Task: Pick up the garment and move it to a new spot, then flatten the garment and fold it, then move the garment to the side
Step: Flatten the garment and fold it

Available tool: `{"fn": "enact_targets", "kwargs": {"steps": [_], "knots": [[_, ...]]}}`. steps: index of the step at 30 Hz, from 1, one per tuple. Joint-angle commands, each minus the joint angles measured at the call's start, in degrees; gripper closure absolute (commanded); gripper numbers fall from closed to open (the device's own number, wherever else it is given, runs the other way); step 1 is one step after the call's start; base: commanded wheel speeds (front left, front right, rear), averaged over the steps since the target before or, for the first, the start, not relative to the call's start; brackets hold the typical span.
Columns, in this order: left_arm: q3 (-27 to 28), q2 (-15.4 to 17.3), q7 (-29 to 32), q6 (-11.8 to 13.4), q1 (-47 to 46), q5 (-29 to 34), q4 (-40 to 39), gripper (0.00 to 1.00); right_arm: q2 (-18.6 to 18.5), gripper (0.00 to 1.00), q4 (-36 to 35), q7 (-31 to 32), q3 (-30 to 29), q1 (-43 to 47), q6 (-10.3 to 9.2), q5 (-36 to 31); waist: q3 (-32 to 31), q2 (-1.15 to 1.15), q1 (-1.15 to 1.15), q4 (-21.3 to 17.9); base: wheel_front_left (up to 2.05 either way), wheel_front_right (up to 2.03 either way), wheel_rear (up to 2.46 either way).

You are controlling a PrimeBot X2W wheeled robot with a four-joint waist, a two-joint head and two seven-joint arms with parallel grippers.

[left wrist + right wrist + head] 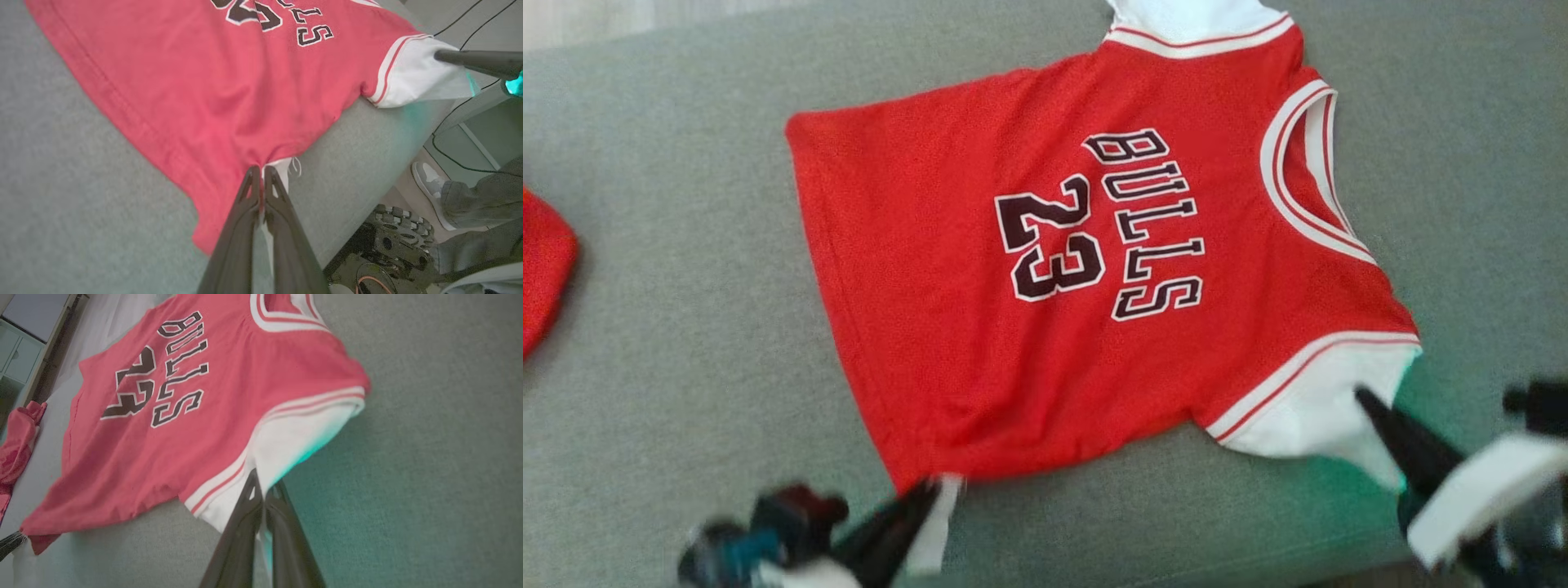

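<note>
A: Location of the Bulls jersey [1029, 269]?

B: Spread flat on the grey bench [670, 392], number side up, collar toward the right, hem toward the left. Near side lying close to the bench's front edge.

A: Grips?

B: Closed narrow on the near hem corner with the left hand [260, 171], right beside a white label [282, 169]. Same with the right hand [264, 482], pinched tight on the white near sleeve [294, 441].

A: Stage?

B: Probably set to fold. Only a guess from the two pinches.

A: Risks?

B: Several. Holding thin edges only, so likely to slip free under a quick pull. Could rise lopsided if raised unevenly, bunching the far side. Could drag instead of lifting and wrinkle the red body, making more flattening work later. Also close to the front edge, so easy to slide off toward the floor, down by a person's shoe [427, 179].

A: Anything on the left?

B: Another red garment [543, 269] at the bench's left end, well apart for now. Worth avoiding when picking the new spot — otherwise overlap and a messy fold.
</note>
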Motion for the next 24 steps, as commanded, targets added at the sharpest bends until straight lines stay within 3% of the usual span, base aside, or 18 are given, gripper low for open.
{"fn": "enact_targets", "kwargs": {"steps": [1,5,8,13,16,17,18,19,20,21,24], "knots": [[2.79,1.63,1.38,-1.07,-5.31,-0.94,-2.38,1.00,-1.12,1.00,-2.60,1.75,0.11,-4.74,-0.04,0.38,1.07,0.00,0.00,-0.34,0.00,0.00,0.00],[5.04,3.36,8.91,-5.34,-14.51,-6.29,-1.63,1.00,-1.38,1.00,-1.41,9.62,-0.20,-14.68,-0.04,1.09,3.11,0.00,0.00,-1.08,0.00,0.00,0.00],[7.01,3.94,14.54,-7.18,-21.49,-10.64,0.13,1.00,-1.60,1.00,1.10,14.42,-0.06,-22.22,-0.04,0.62,4.82,0.00,0.00,-1.47,0.00,0.00,0.00],[8.94,3.81,22.16,-7.98,-32.33,-14.31,5.27,1.00,-1.58,1.00,6.36,18.27,1.14,-34.12,-0.04,-0.90,8.15,0.00,0.00,-1.71,0.00,0.00,0.00],[8.90,3.23,23.28,-7.90,-35.70,-13.52,8.48,1.00,-1.75,1.00,9.07,17.30,1.71,-38.18,-0.04,-2.21,9.21,0.00,0.00,-1.62,0.00,0.00,0.00],[8.67,2.84,23.29,-7.97,-36.37,-13.24,9.46,1.00,-1.90,0.89,9.78,16.61,2.32,-39.13,-0.04,-2.64,9.34,0.00,0.00,-1.60,0.00,0.00,0.00],[8.62,2.14,23.01,-7.69,-36.71,-13.21,10.41,1.00,-2.13,0.43,10.26,15.68,3.17,-39.85,-0.04,-2.84,9.42,0.00,0.00,-1.58,0.00,0.00,0.00],[8.61,1.38,22.54,-7.33,-36.74,-13.27,11.13,0.76,-2.18,0.00,11.00,14.99,3.65,-40.21,-0.04,-2.82,9.41,0.00,0.00,-1.60,0.00,0.00,0.00],[8.44,0.76,22.10,-7.25,-36.51,-13.42,11.51,0.23,-2.32,0.00,11.52,14.15,4.05,-40.38,-0.04,-2.87,9.35,0.00,0.00,-1.58,0.00,0.00,0.00],[8.48,0.26,21.44,-7.09,-35.98,-13.67,11.74,0.00,-2.73,0.00,11.64,13.27,4.71,-40.30,-0.04,-2.92,9.20,0.00,0.00,-1.56,0.00,0.00,0.00],[10.16,-0.40,17.52,-5.82,-33.07,-13.95,11.26,0.00,-4.59,0.00,10.45,10.03,5.81,-38.29,-0.04,-2.88,8.32,0.00,0.00,-1.61,0.00,0.00,0.00]]}}
